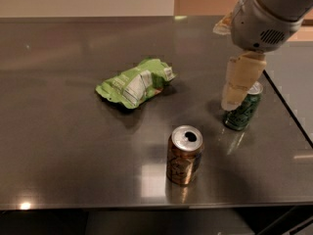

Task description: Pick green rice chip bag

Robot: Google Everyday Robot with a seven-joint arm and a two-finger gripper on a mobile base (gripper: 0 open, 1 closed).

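Note:
The green rice chip bag [136, 82] lies crumpled and flat on the dark steel table [58, 146], left of centre, with its white label panel facing up. My gripper [239, 84] hangs from the white arm at the upper right, above the table and in front of the dark green soda can [241, 112]. It is well to the right of the bag and apart from it. It holds nothing that I can see.
A brown-gold soda can [184, 155] stands upright near the table's front edge, below and right of the bag. The dark green can stands near the table's right edge. A second surface [298, 82] adjoins on the right.

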